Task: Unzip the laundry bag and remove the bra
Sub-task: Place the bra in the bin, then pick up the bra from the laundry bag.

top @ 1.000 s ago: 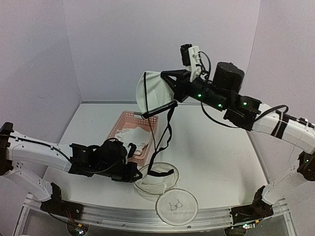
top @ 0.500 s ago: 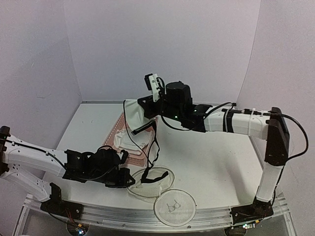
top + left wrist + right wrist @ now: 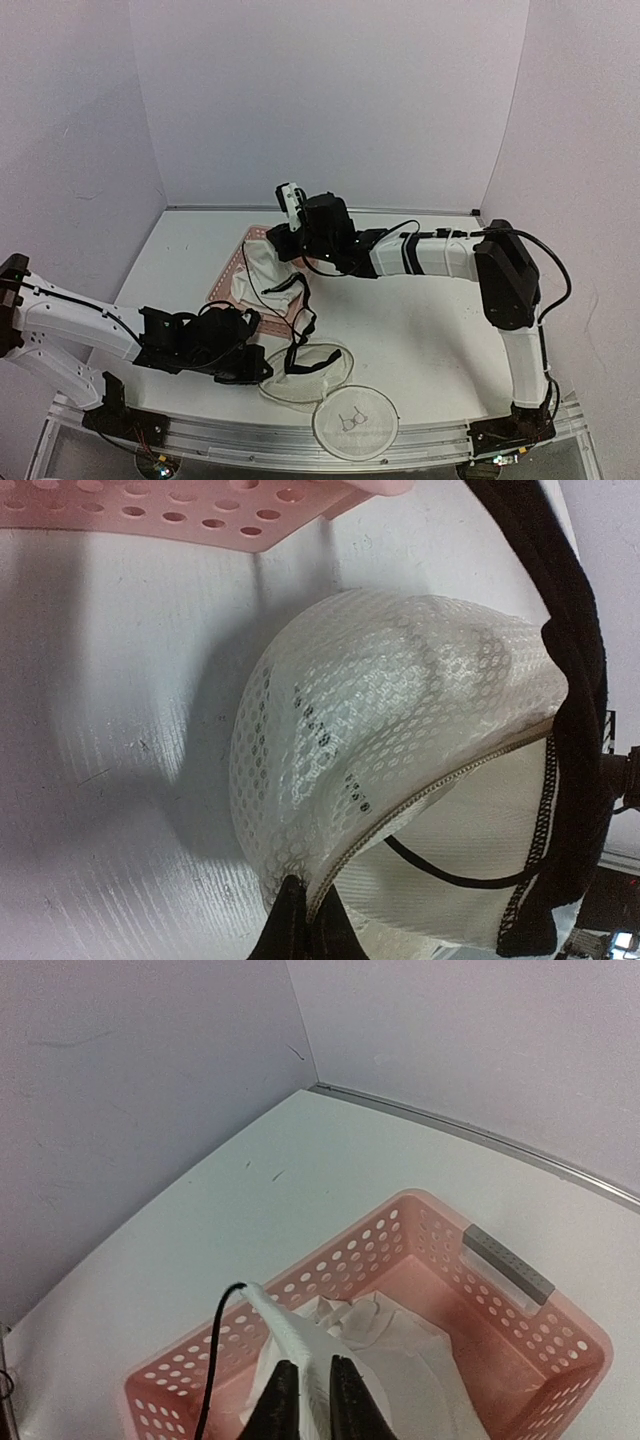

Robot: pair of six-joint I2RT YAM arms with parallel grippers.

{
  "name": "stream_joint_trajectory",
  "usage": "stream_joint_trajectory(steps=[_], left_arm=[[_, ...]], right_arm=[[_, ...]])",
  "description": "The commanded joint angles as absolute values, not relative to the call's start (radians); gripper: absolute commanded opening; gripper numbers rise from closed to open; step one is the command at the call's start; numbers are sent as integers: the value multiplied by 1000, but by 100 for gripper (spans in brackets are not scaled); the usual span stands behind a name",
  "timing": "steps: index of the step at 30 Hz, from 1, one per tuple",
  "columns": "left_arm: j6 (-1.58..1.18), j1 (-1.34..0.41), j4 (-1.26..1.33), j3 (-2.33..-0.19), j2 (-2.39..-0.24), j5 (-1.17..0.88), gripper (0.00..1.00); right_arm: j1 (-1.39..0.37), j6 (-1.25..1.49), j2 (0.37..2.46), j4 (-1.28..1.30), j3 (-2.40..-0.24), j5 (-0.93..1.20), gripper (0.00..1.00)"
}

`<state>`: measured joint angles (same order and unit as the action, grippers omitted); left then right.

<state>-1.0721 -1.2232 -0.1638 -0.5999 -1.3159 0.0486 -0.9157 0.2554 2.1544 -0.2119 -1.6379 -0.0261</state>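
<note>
The laundry bag (image 3: 322, 378), white mesh, lies unzipped on the table near the front edge; its round face with the bra drawing (image 3: 357, 420) lies flat in front of it. My left gripper (image 3: 262, 368) is shut on the bag's mesh rim by the zipper (image 3: 300, 925). My right gripper (image 3: 280, 243) is opening to let go of the bra's white cup over the pink basket (image 3: 232, 272). The bra's black straps (image 3: 300, 325) trail down into the open bag (image 3: 380, 710). In the right wrist view the fingers are parted around a white fold of the bra (image 3: 285, 1332).
The pink slotted basket (image 3: 500, 1290) stands left of the table's middle, with white cloth (image 3: 410, 1360) in it. White walls close off the back and both sides. The bag's beige-trimmed opening (image 3: 575, 680) is close to the left wrist.
My right arm has swung down and to the left with the bra, from high above the table to just over the basket. The left gripper has stayed on the bag's rim.
</note>
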Motion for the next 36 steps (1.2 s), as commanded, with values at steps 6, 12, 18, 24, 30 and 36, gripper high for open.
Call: stream_joint_trajectory(steps=[6,12,18,24,30,36], left_arm=[[-1085,-1215,-130,-647,-1309,83,2],[-1076,-1203,-130,-660,-1315,79,2],[-1047,-1199,-130,-685,-1340,76,0],[-1033,-1199,-127,-692,-1363,65,0],[-1025,-1199,-124,-707,-1388,60,0],[-1025,-1200,-124,-706,-1385,59,0]], right_arm=[[-908,246,2064,-213,-1630,69,35],[-908,189,1842,-223,-1416,145,39],[-908,86,1605,-249,-1151,341,42],[-908,-86,1410,-187,-935,521,45],[-910,-260,1300,-68,-795,628,48],[-918,-389,1292,-43,-737,657,51]])
